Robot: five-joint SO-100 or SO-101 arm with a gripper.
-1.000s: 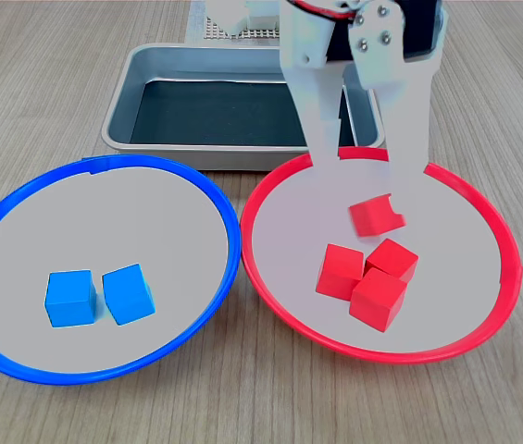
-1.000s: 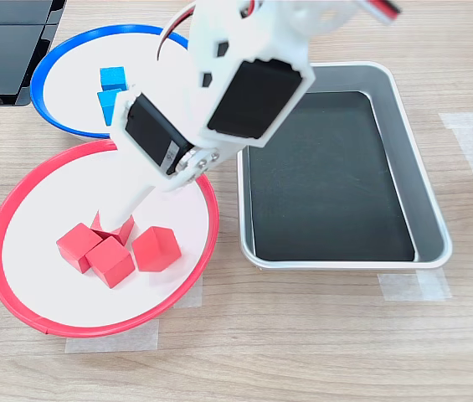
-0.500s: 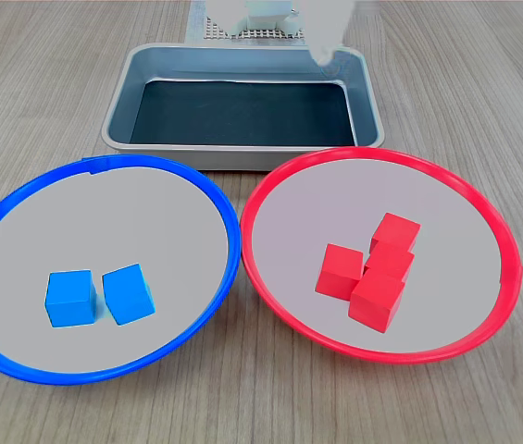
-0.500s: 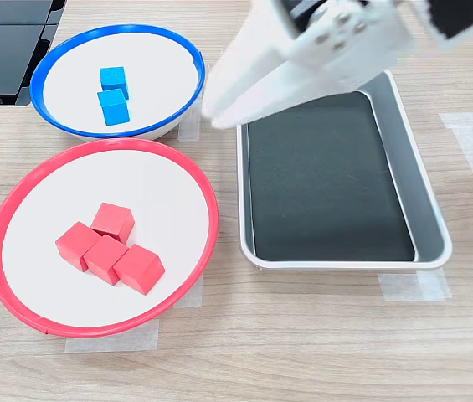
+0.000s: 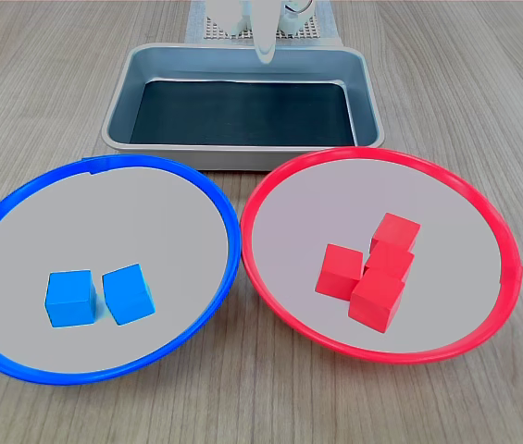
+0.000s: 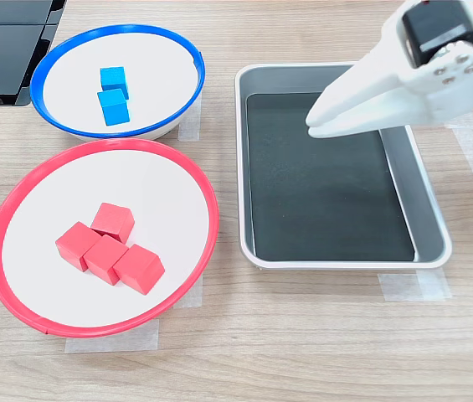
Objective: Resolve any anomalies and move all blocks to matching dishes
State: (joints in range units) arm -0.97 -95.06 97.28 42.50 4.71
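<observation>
Now the gripper hangs empty over the tray, fingers nearly together; blocks sit colour-matched in the dishes.

White plastic gripper, two long tapered fingers. Black motor block set in the white housing. Small silver screws beside it.

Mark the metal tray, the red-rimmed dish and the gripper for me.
metal tray (image 6: 431,206): second exterior view, its right wall.
red-rimmed dish (image 6: 213,216): second exterior view, its rim.
gripper (image 6: 313,127): second exterior view, tips of its fingers.
</observation>
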